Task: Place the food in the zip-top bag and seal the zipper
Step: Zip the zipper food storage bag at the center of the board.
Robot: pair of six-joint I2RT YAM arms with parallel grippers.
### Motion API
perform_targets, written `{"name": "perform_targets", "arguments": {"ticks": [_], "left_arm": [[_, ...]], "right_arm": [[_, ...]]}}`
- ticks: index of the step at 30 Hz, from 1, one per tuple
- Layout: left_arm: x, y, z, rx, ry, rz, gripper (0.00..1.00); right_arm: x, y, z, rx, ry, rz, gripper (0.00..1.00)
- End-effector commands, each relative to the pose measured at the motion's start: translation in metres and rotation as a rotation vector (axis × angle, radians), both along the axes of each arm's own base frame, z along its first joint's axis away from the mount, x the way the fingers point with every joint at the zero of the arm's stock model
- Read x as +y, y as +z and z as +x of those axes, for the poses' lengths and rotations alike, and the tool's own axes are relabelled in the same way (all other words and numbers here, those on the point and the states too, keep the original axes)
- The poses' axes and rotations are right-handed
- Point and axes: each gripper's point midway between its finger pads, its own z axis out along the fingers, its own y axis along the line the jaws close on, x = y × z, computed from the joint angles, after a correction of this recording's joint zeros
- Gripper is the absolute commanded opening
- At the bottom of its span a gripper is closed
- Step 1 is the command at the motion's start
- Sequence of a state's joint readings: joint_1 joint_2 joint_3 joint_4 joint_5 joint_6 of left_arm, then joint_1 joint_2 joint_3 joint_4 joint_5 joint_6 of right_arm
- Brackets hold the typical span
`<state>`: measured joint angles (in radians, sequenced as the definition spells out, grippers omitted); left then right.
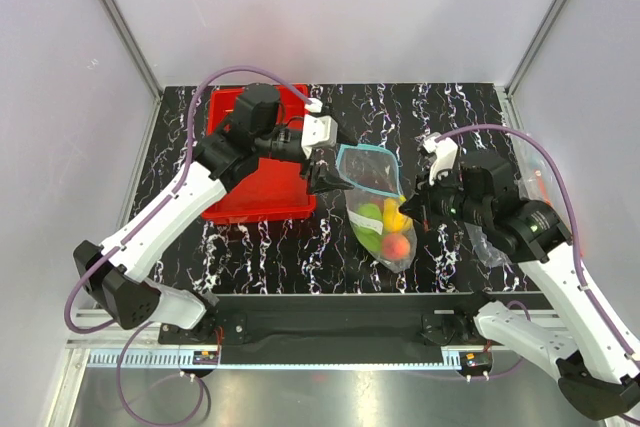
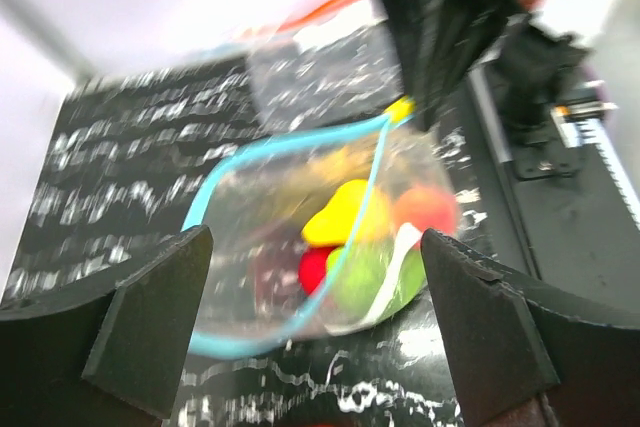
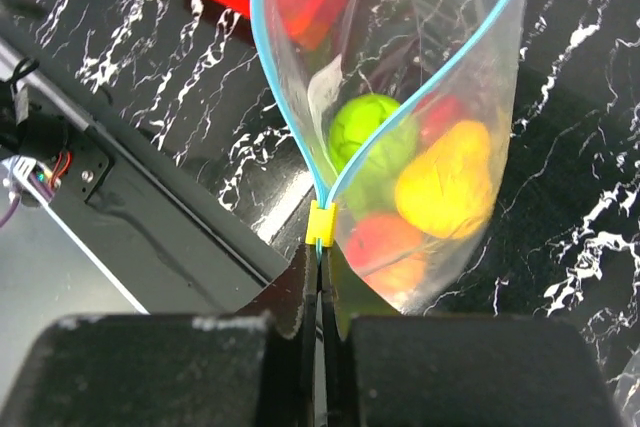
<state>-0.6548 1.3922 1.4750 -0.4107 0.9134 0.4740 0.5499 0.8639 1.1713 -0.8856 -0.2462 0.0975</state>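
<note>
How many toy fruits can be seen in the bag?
4, all inside the bag: a green fruit uppermost, a red fruit beside it, a yellow fruit to the right, a peach lowest. Another may be hidden.

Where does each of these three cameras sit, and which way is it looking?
Top view: fixed above and behind, looking down on the table; left arm and right arm show, the bag between them.
Left wrist: on the left arm, facing the bag's open mouth; left jaws wide apart at the lower corners.
Right wrist: on the right arm, looking along the right jaws, shut on the bag's edge by the yellow slider.
Shared: all show the bag and toy fruits; top and right wrist show the red bin.
</note>
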Motion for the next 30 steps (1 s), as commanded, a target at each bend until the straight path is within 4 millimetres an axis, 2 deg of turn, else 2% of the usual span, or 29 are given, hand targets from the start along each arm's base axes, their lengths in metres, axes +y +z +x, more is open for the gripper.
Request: {"name": "perform_targets", "arguments": {"ticks": [1, 6, 10, 13, 17, 20, 27, 28, 30], "left_arm": [[-0.008, 0.037, -0.026, -0.120, -0.212, -0.118, 0.91], [-0.011, 0.038, -0.045, -0.104, -0.381, -0.157, 0.91], [-0.022, 0.035, -0.046, -0.088, -0.409, -0.154, 0.90], [-0.039, 0.030, -0.044, -0.081, -0.404, -0.135, 0.88], [-0.063, 0.012, -0.047, -0.049, -0.420, -0.102, 0.83], [-0.070, 0.000, -0.047, -0.020, -0.429, -0.084, 0.79], [-0.070, -0.038, -0.050, 0.039, -0.425, -0.049, 0.61], [-0.070, -0.043, -0.050, 0.044, -0.422, -0.044, 0.53], [-0.070, -0.047, -0.047, 0.038, -0.405, -0.036, 0.43]], "right_arm": [[0.008, 0.025, -0.006, -0.063, 0.092, 0.023, 0.00], [0.016, 0.039, -0.018, -0.064, 0.177, 0.053, 0.00], [0.024, 0.040, -0.024, -0.030, 0.234, 0.068, 0.00], [0.024, 0.040, -0.022, -0.028, 0.233, 0.066, 0.00], [0.023, 0.042, -0.017, -0.060, 0.230, 0.048, 0.00], [0.022, 0.045, -0.017, -0.067, 0.225, 0.048, 0.00], [0.019, 0.047, -0.017, -0.086, 0.216, 0.044, 0.00], [0.019, 0.047, -0.017, -0.086, 0.217, 0.043, 0.00], [0.019, 0.047, -0.018, -0.085, 0.221, 0.044, 0.00]]}}
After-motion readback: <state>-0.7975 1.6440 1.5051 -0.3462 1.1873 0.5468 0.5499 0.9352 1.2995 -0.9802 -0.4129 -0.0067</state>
